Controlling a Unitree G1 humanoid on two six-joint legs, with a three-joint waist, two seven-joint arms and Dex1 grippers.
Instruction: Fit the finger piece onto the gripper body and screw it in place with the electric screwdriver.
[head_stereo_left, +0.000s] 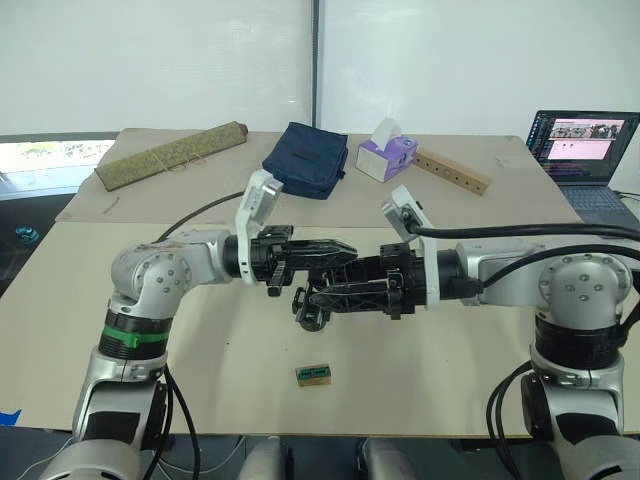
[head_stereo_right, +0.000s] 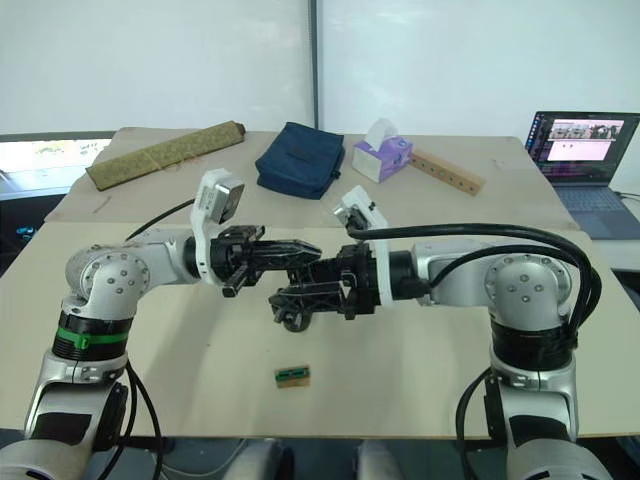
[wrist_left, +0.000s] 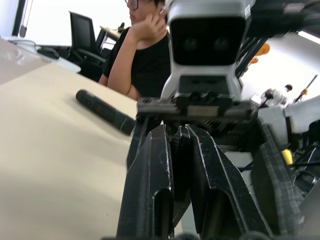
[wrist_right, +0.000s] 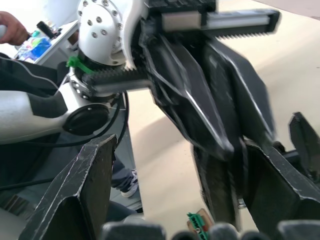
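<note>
One electric screwdriver (wrist_left: 105, 111), left-wrist side.

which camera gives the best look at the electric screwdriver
The left wrist view: the electric screwdriver lies in plain sight on the table, apart from both grippers. I cannot pick it out in the head views or the right wrist view.

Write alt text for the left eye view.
The left gripper and right gripper meet above a beige table, the black gripper body raised between them. A green-topped block lies nearer; a blue pouch, tissue box and laptop sit behind.
</note>
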